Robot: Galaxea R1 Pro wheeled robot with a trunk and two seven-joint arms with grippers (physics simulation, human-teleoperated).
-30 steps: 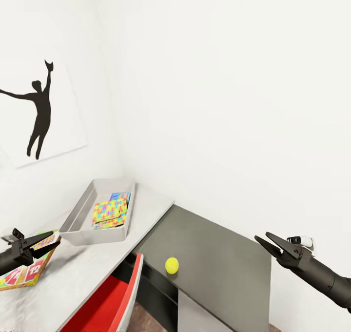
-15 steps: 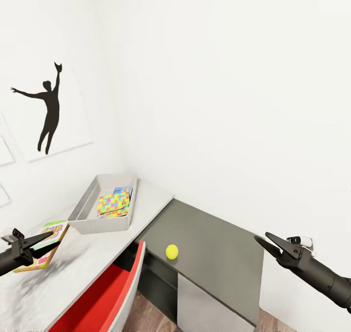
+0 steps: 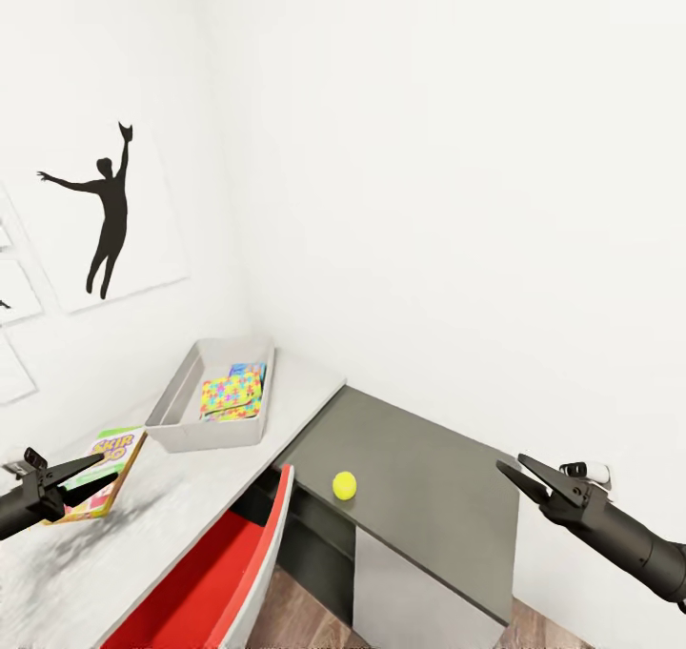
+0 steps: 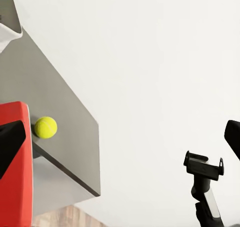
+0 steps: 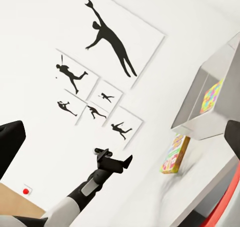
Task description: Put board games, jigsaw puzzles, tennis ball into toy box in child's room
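The light grey shallow toy box [image 3: 211, 396] sits on the white tabletop [image 3: 181, 516] against the wall, with a bright multicoloured jigsaw puzzle slab [image 3: 232, 392] lying inside it. Just beside the toy box, on the tabletop, lies the green, yellow and red Skip-Bo game box [image 3: 103, 463]. The small yellow-green tennis ball [image 3: 344, 485] rests apart from the toy box on the lower dark grey cabinet [image 3: 419, 487], near a red chair [image 3: 205, 582]. The left gripper [image 3: 81, 473] and right gripper [image 3: 519, 473] both hang in the air with fingers apart, holding nothing.
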